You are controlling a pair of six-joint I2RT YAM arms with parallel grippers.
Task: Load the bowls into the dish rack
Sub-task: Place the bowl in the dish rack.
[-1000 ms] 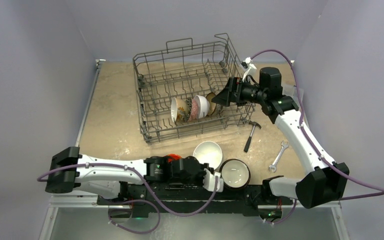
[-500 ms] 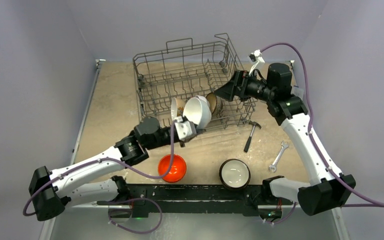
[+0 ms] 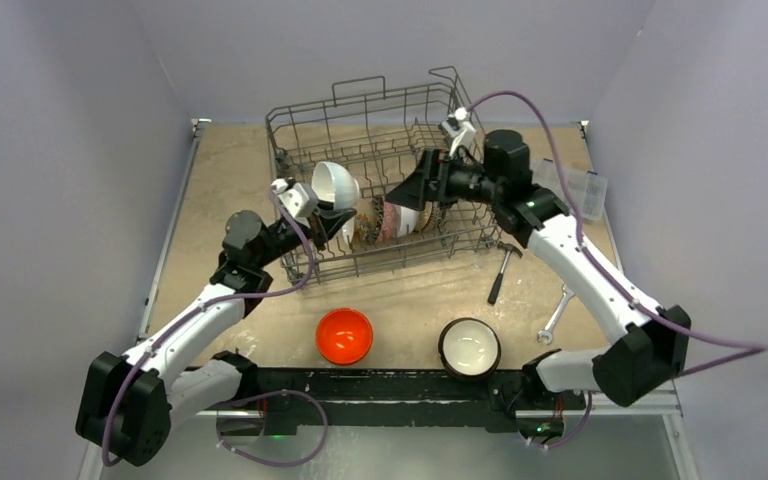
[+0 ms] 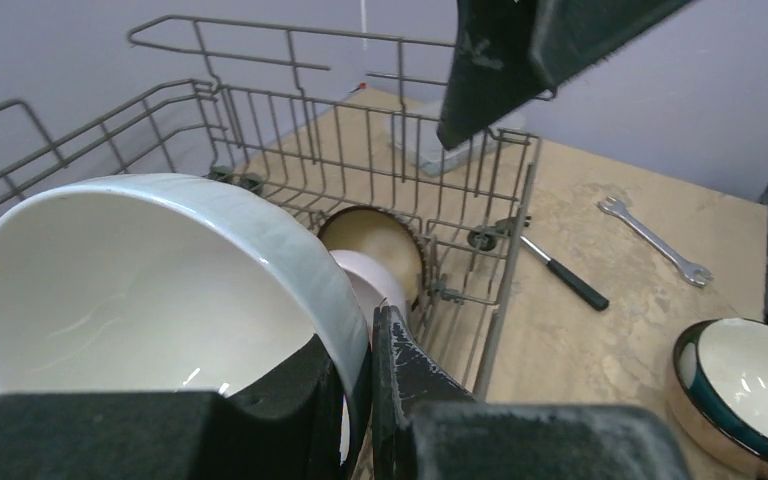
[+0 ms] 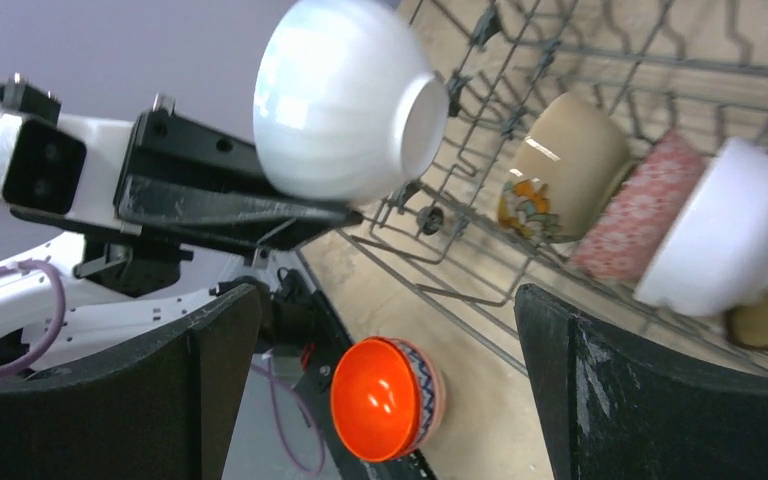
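Left pincer (image 4: 368, 360) pinching white bowl (image 3: 333, 183) by rim, bowl tilted above dish rack (image 3: 282, 165) left side. Right pincer (image 3: 422, 188) spread wide above dish rack right side. Orange bowl (image 3: 345, 335), dark bowl (image 3: 470, 347) at bench (image 3: 225, 190) near edge.

The dish rack (image 3: 360, 150) stands at the back of the table (image 3: 220, 200). Inside it, along its front wall, a row of bowls (image 3: 400, 213) stands on edge. Left of that row, over the rack's left half, is the held bowl (image 3: 335, 183), gripped at its rim by the left gripper (image 3: 328, 214). The right gripper (image 3: 422, 186) hangs over the rack's right half. In front of the rack, the near-left bowl (image 3: 345, 335) and the near-right bowl (image 3: 470, 347) rest on the table. A hammer (image 3: 503, 268) lies just off the rack's front-right corner, with a wrench (image 3: 557, 310) farther right. A compartment box (image 3: 588, 195) lies to the rack's right.
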